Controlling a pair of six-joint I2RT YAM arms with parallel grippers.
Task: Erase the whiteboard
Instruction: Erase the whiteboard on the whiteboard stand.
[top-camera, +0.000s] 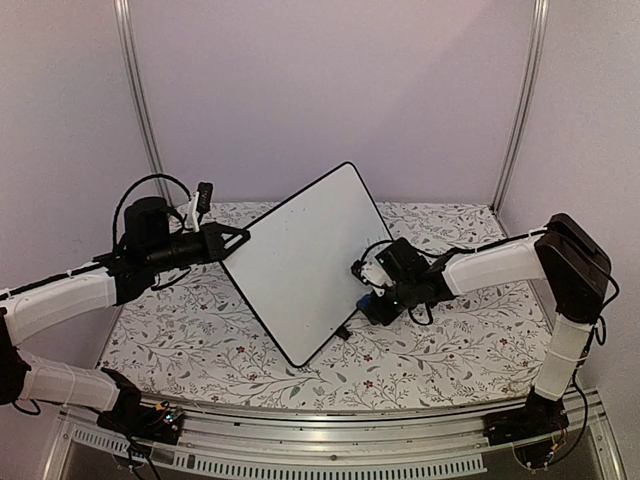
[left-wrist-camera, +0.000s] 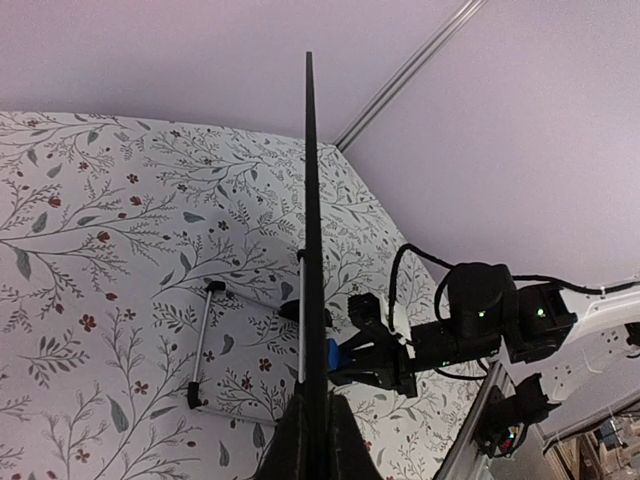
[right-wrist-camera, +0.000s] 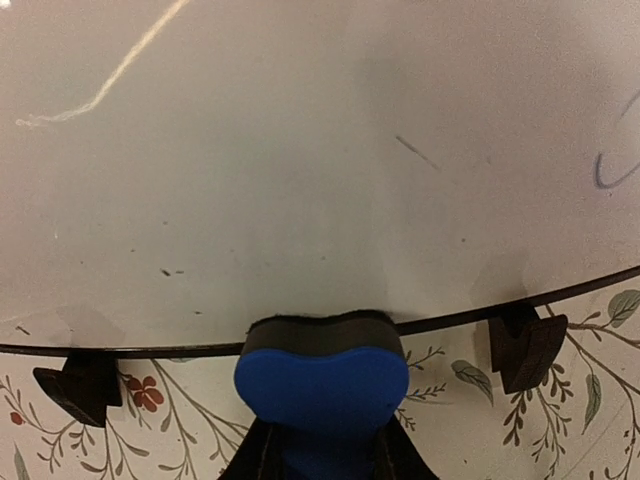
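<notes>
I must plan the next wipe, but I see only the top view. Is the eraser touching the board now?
Observer: It seems so. In the right wrist view, the eraser in the right pincer has its dark felt at the board rim, between the feet.
Operator: Are marks left?
Observer: Yes. There is a short dark stroke, and a blue curl at that view's right edge.
Operator: Does the left pincer grip firmly?
Observer: In the left wrist view, the left pincer is shut on the board's thin edge.
</notes>
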